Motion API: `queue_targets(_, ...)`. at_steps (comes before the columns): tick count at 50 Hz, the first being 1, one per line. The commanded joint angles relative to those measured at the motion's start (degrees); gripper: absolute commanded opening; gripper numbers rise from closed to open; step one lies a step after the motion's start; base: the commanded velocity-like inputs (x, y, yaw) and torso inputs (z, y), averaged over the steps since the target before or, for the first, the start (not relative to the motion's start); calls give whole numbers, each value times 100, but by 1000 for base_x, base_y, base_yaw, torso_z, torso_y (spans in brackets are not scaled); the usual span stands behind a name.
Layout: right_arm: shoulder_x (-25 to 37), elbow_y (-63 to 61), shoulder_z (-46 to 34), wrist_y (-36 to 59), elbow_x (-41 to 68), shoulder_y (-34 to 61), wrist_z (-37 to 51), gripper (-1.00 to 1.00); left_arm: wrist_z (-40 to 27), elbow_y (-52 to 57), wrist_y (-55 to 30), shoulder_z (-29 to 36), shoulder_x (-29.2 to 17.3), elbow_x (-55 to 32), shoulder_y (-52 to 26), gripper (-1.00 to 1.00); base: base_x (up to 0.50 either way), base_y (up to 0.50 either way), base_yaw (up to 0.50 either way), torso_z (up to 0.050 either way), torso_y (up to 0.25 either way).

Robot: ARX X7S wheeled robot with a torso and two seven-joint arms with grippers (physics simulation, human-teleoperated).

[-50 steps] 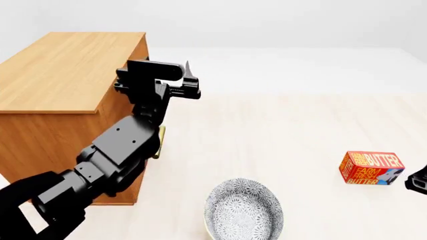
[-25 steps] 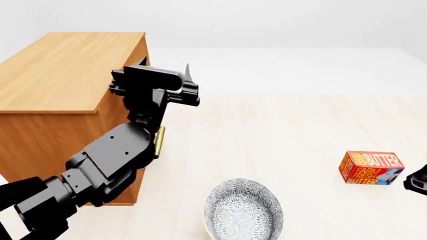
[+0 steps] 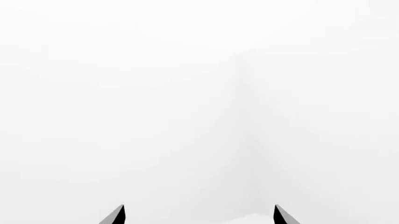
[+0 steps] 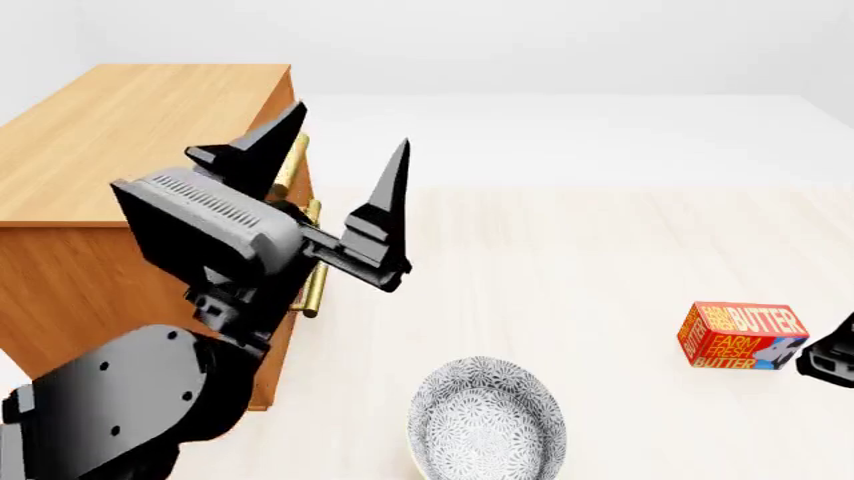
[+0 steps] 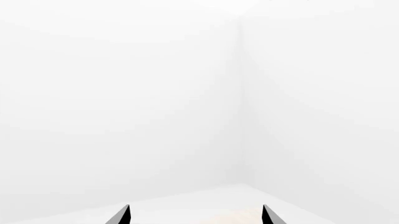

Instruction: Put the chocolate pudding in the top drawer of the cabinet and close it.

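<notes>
Fingers (image 4: pixel 387 195) of the left gripper (image 4: pixel 334 165) stand spread wide, pointing upward, with nothing between them and nothing touching them. Its two tips also show in the left wrist view (image 3: pixel 118 215), well apart, against blank white wall. The left gripper is raised in front of the cabinet (image 4: pixel 120 150), near the brass handles (image 4: pixel 296 160) on the cabinet's front face. All three drawers appear flush with that face.

Right gripper (image 4: pixel 830 352) shows only as a dark part at the head view's edge, just beside the butter box (image 4: pixel 742 336) on the counter (image 4: pixel 574 270). In the right wrist view its fingers (image 5: pixel 121 215) are parted and empty, facing white walls.

A patterned bowl (image 4: pixel 487 420) sits on the counter, between the cabinet and the butter box.

The pudding is not visible in any view.
</notes>
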Motion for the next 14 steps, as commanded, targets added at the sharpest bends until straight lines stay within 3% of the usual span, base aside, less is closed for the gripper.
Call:
queue_targets(1, 8, -131, 38, 44, -138, 9, 3, 100, -402, 1236, 356, -125, -933, 704, 215, 100, 0, 0, 0, 0, 0)
queue_targets(14, -4, -665, 137, 542, -558, 109, -18, 100, -1110, 1670, 1030, -342, -1832, 1616, 763, 100, 0, 0, 0, 0, 0)
